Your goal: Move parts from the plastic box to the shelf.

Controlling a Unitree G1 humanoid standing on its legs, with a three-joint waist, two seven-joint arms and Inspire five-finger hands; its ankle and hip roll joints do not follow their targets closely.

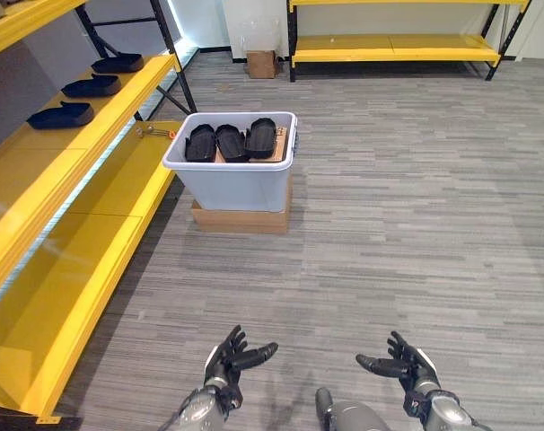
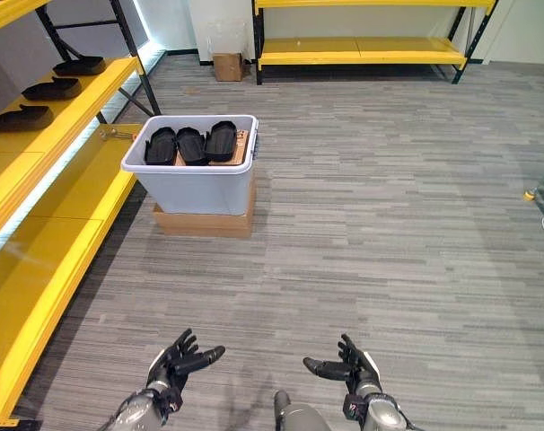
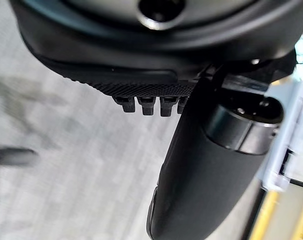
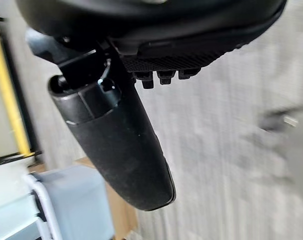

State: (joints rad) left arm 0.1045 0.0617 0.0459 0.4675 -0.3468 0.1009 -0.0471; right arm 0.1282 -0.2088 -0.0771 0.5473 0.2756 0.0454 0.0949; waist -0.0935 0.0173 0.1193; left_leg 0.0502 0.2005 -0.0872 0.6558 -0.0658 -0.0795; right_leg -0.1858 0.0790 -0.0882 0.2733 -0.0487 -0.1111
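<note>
The plastic box [image 1: 231, 175] sat on a flat cardboard box [image 1: 241, 218] right beside the yellow shelf [image 1: 70, 157], probably to raise it and shorten the carry; 3 black parts [image 1: 232, 142] lay in it and 3 more [image 1: 61, 115] were lined up on the shelf. The left hand [image 1: 230, 357] and right hand [image 1: 399, 364] hung low and well short of the box, fingers loosely spread and holding nothing. The head views showed the parts, while the right wrist view caught the box's side [image 4: 74, 202] past the thumb.
</note>
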